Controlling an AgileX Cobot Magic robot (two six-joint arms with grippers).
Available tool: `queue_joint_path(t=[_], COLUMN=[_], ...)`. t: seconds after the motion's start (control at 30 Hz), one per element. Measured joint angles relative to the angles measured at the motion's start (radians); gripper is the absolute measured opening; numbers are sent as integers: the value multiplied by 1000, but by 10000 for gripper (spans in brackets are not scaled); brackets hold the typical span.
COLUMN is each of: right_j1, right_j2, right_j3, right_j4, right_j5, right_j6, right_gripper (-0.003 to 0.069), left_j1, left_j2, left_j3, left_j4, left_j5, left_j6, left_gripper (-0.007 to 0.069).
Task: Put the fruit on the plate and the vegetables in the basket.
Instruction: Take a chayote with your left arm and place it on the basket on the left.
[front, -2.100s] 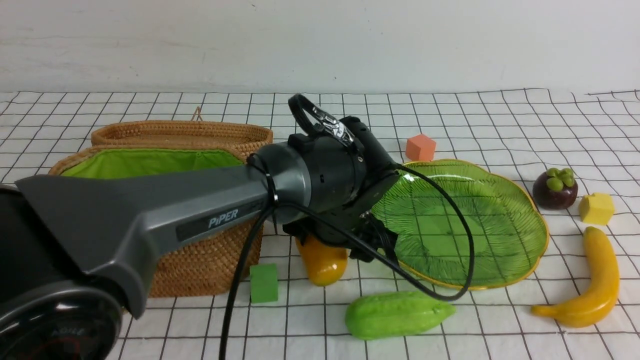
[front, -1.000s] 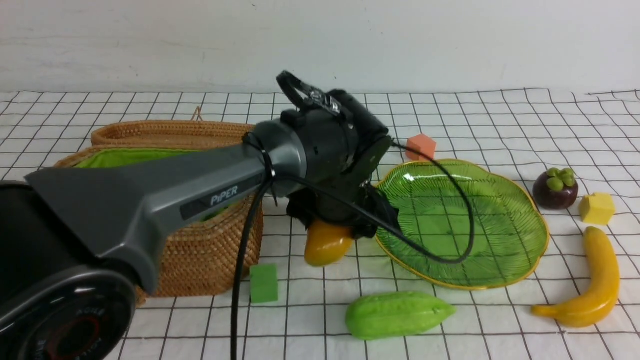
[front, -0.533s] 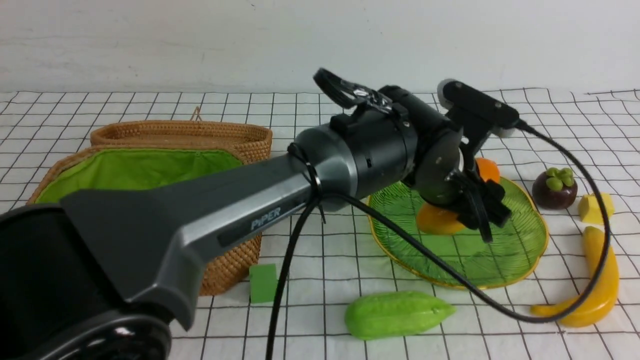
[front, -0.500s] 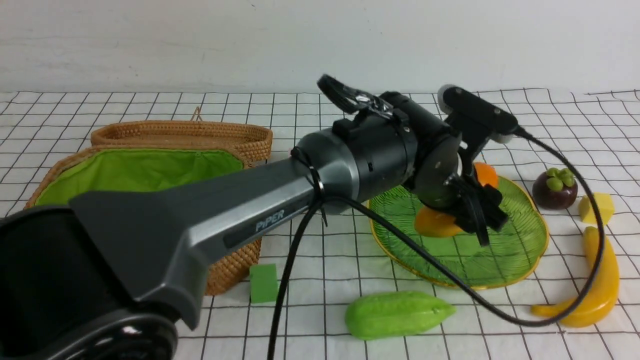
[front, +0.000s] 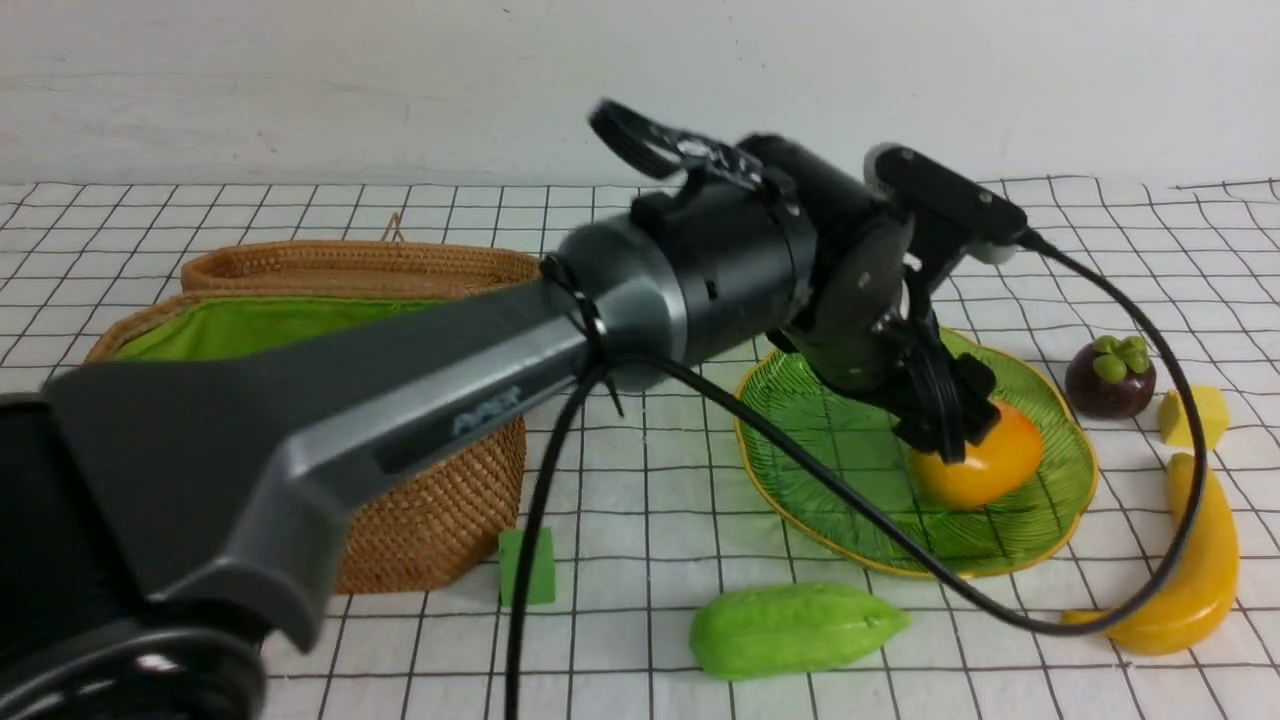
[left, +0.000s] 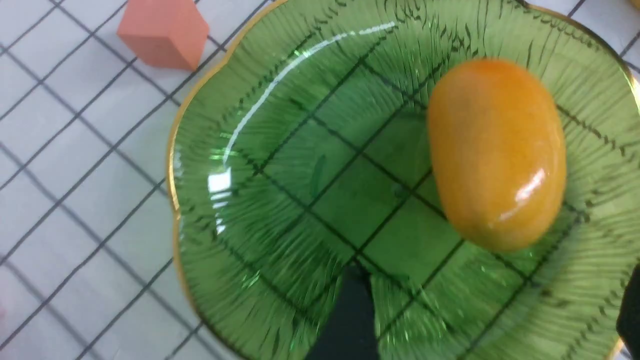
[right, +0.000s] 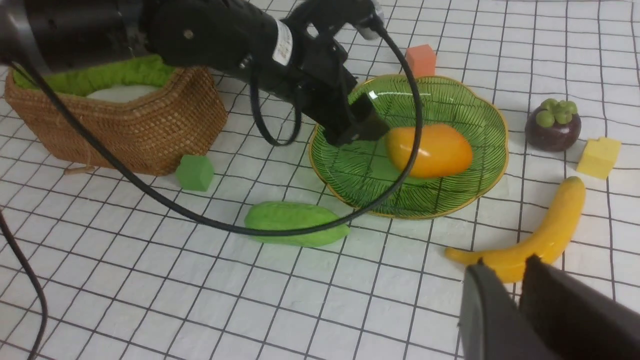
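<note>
1. A white cloth with a black grid (front: 640, 210) covers the table, in front of a plain pale wall.
2. What just changed is that the mango (front: 985, 465) now lies on the green glass plate (front: 800, 440), in its right half. The left gripper (front: 948, 432) has released it. Its fingers are spread wide just above the fruit, and the left wrist view shows the mango clear of both.
3. For the task, this looks like the first fruit delivered. The banana (front: 1190, 570) and the mangosteen (front: 1108, 375) are still on the cloth right of the plate. The green gourd (front: 795, 628) lies in front of the plate and still has to go in the basket (front: 430, 520), where a white vegetable (right: 117, 92) already rests.
4. Half a second ago the mango was clamped in the left gripper over the plate's middle. Two seconds ago it sat on the cloth between basket and plate.
5. The right gripper (right: 520, 277) hangs high up, well away from the banana, its fingers almost together and holding nothing.
</note>
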Motion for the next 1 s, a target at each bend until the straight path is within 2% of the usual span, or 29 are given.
queue_joint_path(t=[0.07, 0.1, 0.13, 0.2, 0.27, 0.33, 0.37, 0.4, 0.43, 0.5, 0.53, 0.67, 0.7, 0.77, 0.83, 0.93, 1.0], right_j1=[0, 0, 0, 0, 0, 0, 0, 0, 0, 0, 0, 0, 0, 0, 0, 0, 0], right_j2=[0, 0, 0, 0, 0, 0, 0, 0, 0, 0, 0, 0, 0, 0, 0, 0, 0], right_j3=[0, 0, 0, 0, 0, 0, 0, 0, 0, 0, 0, 0, 0, 0, 0, 0, 0], right_j4=[0, 0, 0, 1, 7, 17, 20, 32, 35, 38, 39, 42, 42, 44, 44, 44, 44], right_j5=[0, 0, 0, 0, 0, 0, 0, 0, 0, 0, 0, 0, 0, 0, 0, 0, 0], right_j6=[0, 0, -2, -10, -28, -45, -46, -49, -52, -52, -52, -53, -53, -53, -53, -53, -53], right_gripper=[129, 129, 129, 129, 130, 130, 131, 132, 133, 134, 136, 140, 140, 141, 141, 144, 144], left_j1=[0, 0, 0, 0, 0, 0, 0, 0, 0, -1, -1, 0, 0, 0, 0, 0, 0], left_j2=[-68, -74, -121, -149, -162, -161, -161, -153, -149, -142, -135, -109, -108, -81, -49, 0, 29], left_j3=[-1, -1, -2, 0, 24, 88, 96, 165, 206, 256, 286, 324, 324, 326, 326, 327, 327], left_j4=[-13, -15, -17, -17, -39, -94, -94, -139, -153, -161, -162, -165, -165, -179, -179, -143, -115], left_j5=[121, 132, 225, 305, 398, 442, 444, 452, 448, 425, 382, 254, 250, 201, 180, 141, 130], left_j6=[-8, -9, -3, 64, 214, 365, 379, 473, 507, 535, 551, 564, 563, 568, 572, 577, 577], left_gripper=[556, 538, 453, 339, 209, 113, 106, 76, 75, 94, 130, 333, 355, 486, 557, 596, 589])
